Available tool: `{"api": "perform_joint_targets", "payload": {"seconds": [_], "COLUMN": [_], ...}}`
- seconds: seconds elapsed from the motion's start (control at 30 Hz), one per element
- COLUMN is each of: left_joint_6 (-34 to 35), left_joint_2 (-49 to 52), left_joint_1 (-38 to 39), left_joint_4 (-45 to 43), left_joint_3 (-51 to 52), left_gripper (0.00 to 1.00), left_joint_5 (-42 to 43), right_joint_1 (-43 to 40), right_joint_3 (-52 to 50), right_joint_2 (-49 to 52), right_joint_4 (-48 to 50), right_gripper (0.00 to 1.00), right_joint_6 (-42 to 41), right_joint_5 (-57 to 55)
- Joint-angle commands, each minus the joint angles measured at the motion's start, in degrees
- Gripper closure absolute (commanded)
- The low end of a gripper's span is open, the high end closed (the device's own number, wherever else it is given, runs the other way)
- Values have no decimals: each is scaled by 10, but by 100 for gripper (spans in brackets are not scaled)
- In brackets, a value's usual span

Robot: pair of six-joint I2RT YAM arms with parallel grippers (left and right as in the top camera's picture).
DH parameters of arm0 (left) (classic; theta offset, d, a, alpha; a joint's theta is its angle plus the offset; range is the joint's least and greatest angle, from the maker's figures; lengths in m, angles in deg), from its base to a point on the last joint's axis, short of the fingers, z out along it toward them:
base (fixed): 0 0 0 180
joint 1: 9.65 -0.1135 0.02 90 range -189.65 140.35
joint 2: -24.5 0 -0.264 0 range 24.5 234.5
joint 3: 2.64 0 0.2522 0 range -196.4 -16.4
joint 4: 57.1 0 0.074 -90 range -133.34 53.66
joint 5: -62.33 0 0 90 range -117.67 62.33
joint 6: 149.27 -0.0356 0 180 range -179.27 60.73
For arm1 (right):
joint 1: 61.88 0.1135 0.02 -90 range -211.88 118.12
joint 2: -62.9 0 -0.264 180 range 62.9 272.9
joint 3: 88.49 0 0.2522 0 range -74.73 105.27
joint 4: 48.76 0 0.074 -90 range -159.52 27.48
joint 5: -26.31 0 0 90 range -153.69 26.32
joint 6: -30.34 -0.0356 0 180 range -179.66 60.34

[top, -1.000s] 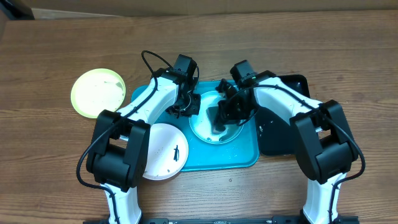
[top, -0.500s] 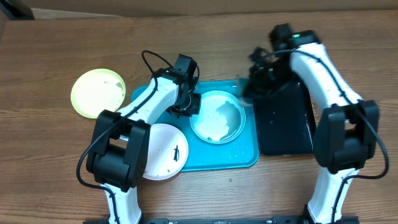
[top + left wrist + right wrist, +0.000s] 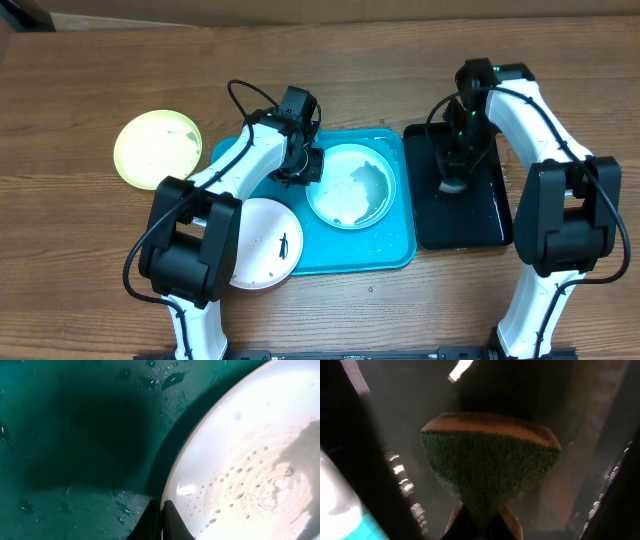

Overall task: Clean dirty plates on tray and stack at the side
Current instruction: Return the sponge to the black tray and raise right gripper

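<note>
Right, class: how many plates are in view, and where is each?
3. A yellow-green plate on the table left of the tray; a white plate at the tray's front-left corner; a light blue plate on the tray. Part of the tray is covered; more may hide.

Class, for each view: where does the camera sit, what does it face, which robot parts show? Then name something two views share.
Overhead: above the table, looking straight down on blue tray and black tray; left arm and right arm show.
Left wrist: on the left arm, facing down at the light blue plate's rim; left end effector's tips show, pinching it.
Right wrist: on the right arm, facing down into the black tray; right end effector grips a sponge.
Shared: overhead and left wrist both show the light blue plate.
</note>
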Motion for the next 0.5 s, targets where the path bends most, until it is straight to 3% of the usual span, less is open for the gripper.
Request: {"api": "perform_joint_targets", "payload": {"seconds": [0.0,0.1,0.17,0.23,0.27,0.33,0.47], "left_joint_6": [8,10,10,10,10,10,26], "left_joint_2": [10,11,10,11,11,11,11], "left_joint_1": [1,1,1,1,1,1,1], "left_joint_4": [-3,-2,-2,-2,-2,-2,-2], "left_joint_3": [2,2,2,2,2,2,3], "left_gripper": [96,96,96,94,87,79,77], "left_joint_5": [2,2,2,2,2,2,2], "right_joint_1": [1,1,1,1,1,-1,-16], "right_joint_3": [-22,-29,-28,-23,-16,13,108], "right_joint_2": [-7,-7,-7,-7,-7,-7,-7], "right_joint_4": [23,40,44,40,36,18,-37], "right_gripper": [96,96,57,35,27,24,24], "right_joint_6": [-10,-10,-10,-10,-8,-6,-7], "right_joint_5": [-53,-67,-67,-67,-67,-67,-60]}}
